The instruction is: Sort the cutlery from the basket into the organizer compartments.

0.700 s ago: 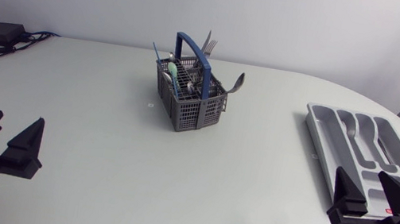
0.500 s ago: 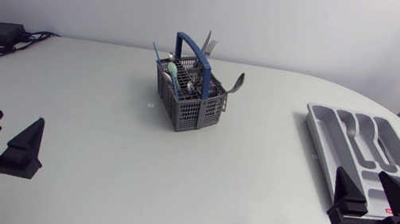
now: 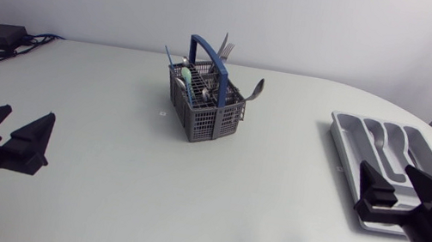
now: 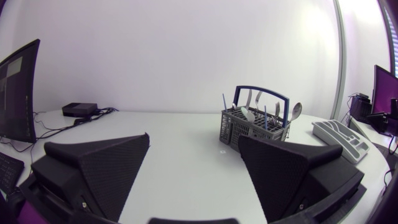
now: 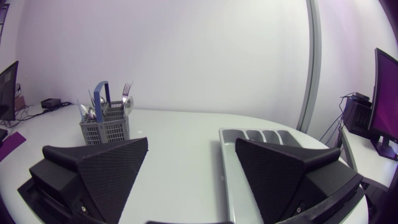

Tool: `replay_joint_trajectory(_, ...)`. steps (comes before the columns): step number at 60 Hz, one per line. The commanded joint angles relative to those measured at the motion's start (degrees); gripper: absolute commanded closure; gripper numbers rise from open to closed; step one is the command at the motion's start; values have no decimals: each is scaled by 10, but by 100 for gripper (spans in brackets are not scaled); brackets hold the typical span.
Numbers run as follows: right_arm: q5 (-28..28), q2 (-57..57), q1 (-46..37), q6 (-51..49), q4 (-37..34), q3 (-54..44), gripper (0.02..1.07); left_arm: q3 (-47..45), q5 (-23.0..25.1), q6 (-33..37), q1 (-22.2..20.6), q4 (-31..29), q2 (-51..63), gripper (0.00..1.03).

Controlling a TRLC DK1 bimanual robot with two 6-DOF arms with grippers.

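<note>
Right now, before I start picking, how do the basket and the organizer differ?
The basket is dark grey, gridded and tall with a blue handle; the organizer is light grey, flat and long-slotted. The basket holds upright cutlery; no cutlery shows in the organizer's visible slots. The basket stands mid-table; the organizer lies by the right end effector. Both rest on the table, ungripped.

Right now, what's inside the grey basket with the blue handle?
The basket holds a fork, a spoon and other cutlery sticking up. It hides their lower ends, so I can't count them all.
</note>
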Motion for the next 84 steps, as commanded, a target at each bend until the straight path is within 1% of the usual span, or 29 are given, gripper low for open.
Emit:
replay_joint_trajectory(1, 6, 79, 17, 1, 12, 48, 6, 44, -4, -29, -14, 13, 68, 4)
replay_joint_trajectory(5, 7, 113, 38, 6, 16, 67, 6, 67, -4, -35, -19, 13, 109, 4)
replay_joint_trajectory(13, 16, 198, 79, 11, 26, 102, 6, 105, -4, -36, -41, 10, 200, 5)
replay_joint_trajectory(19, 17, 254, 93, 19, 25, 127, 6, 127, -4, -34, -46, 3, 255, 5)
replay_joint_trajectory(23, 17, 290, 104, 20, 13, 146, 6, 155, -4, -27, -46, -23, 304, 6)
replay_joint_trajectory(27, 19, 318, 117, 20, -3, 165, 6, 182, -4, -3, -44, -45, 342, 6)
replay_joint_trajectory(31, 27, 341, 137, 19, -32, 184, 6, 204, -5, 5, -41, -61, 373, 6)
replay_joint_trajectory(34, 28, 369, 155, 19, -47, 201, 6, 229, -5, 13, -40, -90, 408, 6)
replay_joint_trajectory(38, 28, 406, 178, 18, -72, 227, 6, 246, -5, 28, -39, -104, 438, 7)
replay_joint_trajectory(44, 21, 458, 199, 14, -103, 268, 6, 262, -3, 35, -38, -111, 461, 8)
replay_joint_trajectory(48, -24, 484, 203, 4, -106, 285, 6, 269, 2, 47, -40, -115, 471, 8)
replay_joint_trajectory(52, -44, 514, 209, 4, -109, 305, 6, 269, 6, 70, -43, -111, 474, 8)
replay_joint_trajectory(57, -43, 568, 231, 3, -121, 352, 6, 272, 6, 120, -56, -97, 484, 8)
replay_joint_trajectory(60, -43, 597, 237, -8, -127, 379, 6, 279, 6, 142, -55, -96, 495, 9)
replay_joint_trajectory(67, -45, 665, 246, -25, -156, 451, 6, 305, -9, 148, -53, -101, 541, 8)
replay_joint_trajectory(70, -38, 689, 252, -38, -162, 477, 7, 314, -11, 156, -50, -102, 556, 7)
replay_joint_trajectory(74, -23, 719, 260, -45, -171, 514, 7, 335, -9, 182, -49, -125, 575, 6)
replay_joint_trajectory(77, -20, 729, 263, -63, -177, 530, 7, 342, -8, 188, -46, -129, 587, 5)
replay_joint_trajectory(80, -1, 740, 263, -83, -156, 544, 7, 344, 6, 200, -45, -127, 589, 6)
replay_joint_trajectory(82, -3, 752, 260, -84, -145, 560, 7, 344, 32, 213, -42, -123, 592, 6)
replay_joint_trajectory(84, -3, 767, 260, -88, -145, 578, 7, 346, 43, 214, -40, -119, 596, 6)
